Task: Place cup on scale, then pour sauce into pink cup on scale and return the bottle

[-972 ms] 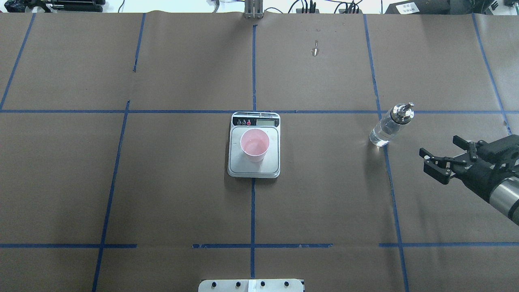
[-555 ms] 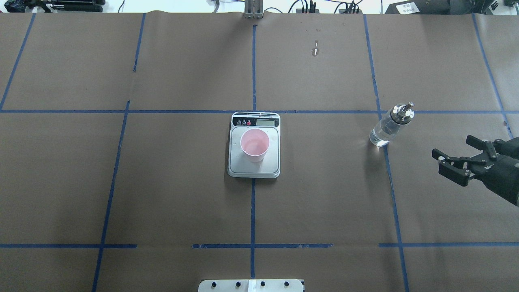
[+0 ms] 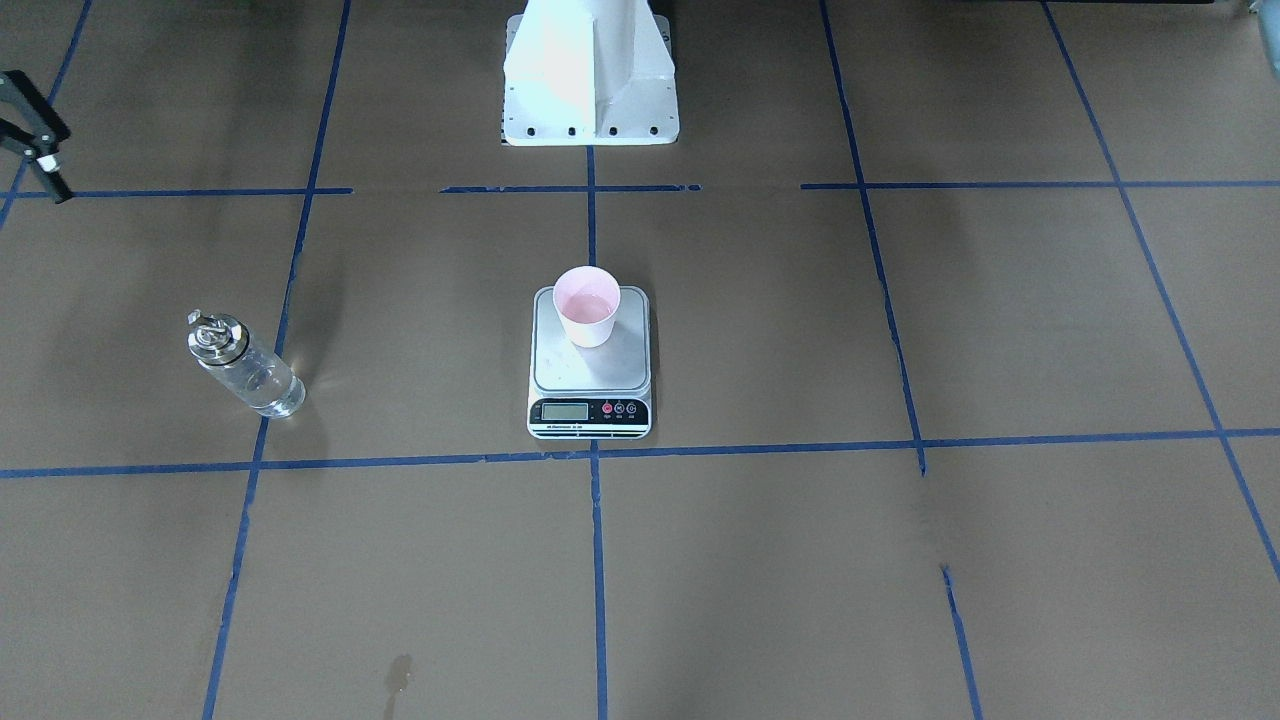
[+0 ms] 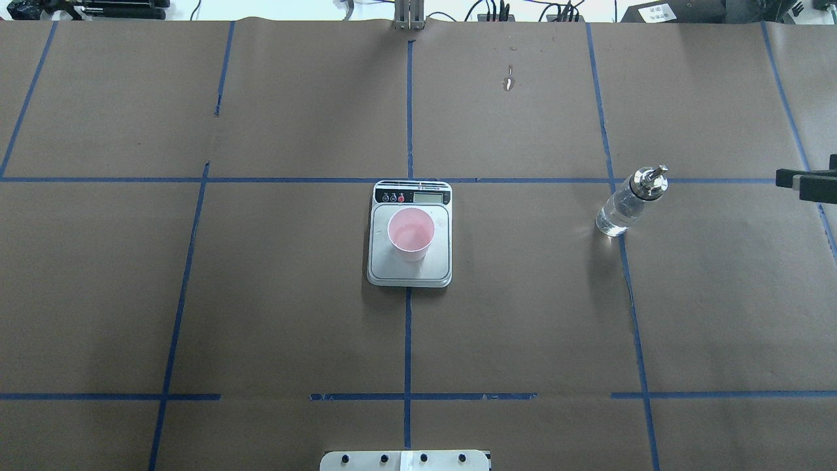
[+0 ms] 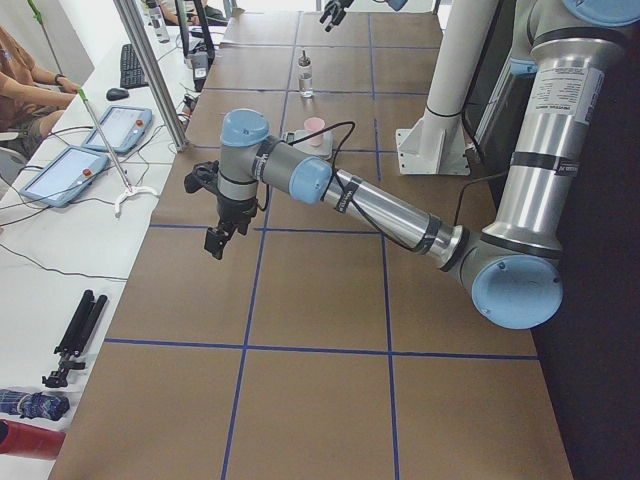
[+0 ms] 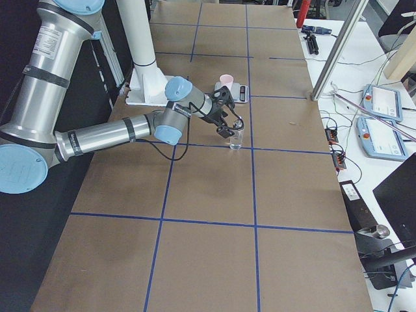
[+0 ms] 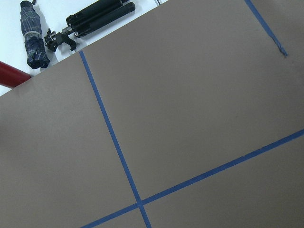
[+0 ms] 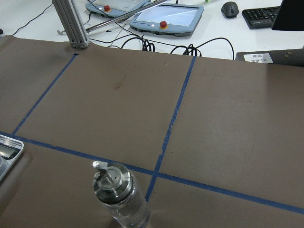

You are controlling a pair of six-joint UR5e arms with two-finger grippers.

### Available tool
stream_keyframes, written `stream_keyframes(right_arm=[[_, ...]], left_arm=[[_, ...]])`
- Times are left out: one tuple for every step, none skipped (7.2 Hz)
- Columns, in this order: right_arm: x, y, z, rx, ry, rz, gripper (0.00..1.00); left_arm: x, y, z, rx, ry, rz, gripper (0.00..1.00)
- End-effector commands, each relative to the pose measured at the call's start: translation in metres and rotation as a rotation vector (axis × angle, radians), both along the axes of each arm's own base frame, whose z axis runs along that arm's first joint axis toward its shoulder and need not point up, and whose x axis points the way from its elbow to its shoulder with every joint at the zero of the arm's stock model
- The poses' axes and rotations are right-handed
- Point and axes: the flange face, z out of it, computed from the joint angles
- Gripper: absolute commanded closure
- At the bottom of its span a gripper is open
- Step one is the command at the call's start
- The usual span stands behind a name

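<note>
The pink cup (image 4: 410,234) stands upright on the steel scale (image 4: 439,265) at the table's centre, with a little clear liquid in it (image 3: 587,308). The glass bottle (image 4: 621,209) with its metal spout stands upright on the table to the right, free of any gripper, with clear sauce in it. It also shows in the right wrist view (image 8: 121,197). My right gripper (image 4: 811,178) is at the overhead view's right edge, to the right of the bottle, open and empty. My left gripper (image 5: 215,238) hovers over bare table far to the left. It is open.
The robot's base (image 3: 590,80) is at the near middle edge. An aluminium post (image 8: 71,23), tablets (image 8: 166,16) and a keyboard lie past the far edge. A tripod (image 7: 97,19) and an umbrella lie past the far edge, toward the left. Blue tape lines cross the brown table.
My right gripper has drawn back to the right and farther from the robot, from beside the bottle to the view's edge. Bottle, cup and scale have not moved.
</note>
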Motion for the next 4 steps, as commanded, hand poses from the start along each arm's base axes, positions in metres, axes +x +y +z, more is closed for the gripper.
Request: stream_keyframes(right_arm=[[0.066,-0.030,0.015,-0.052,0.037,0.011,0.00],[0.079,-0.031,0.021,-0.080,0.046,0.006,0.00],[0.078,-0.032,0.034,-0.200,0.045,-0.041,0.00],[0.070,-0.058,0.021,-0.335,0.050,-0.095,0.00]], left_arm=[[0.000,0.001,0.000,0.000,-0.001,0.004,0.00],[-0.001,0.002,0.004,-0.006,-0.001,0.008,0.00],[-0.012,0.002,0.008,-0.010,-0.001,-0.009,0.00],[-0.018,0.005,0.012,0.015,0.010,0.037,0.00]])
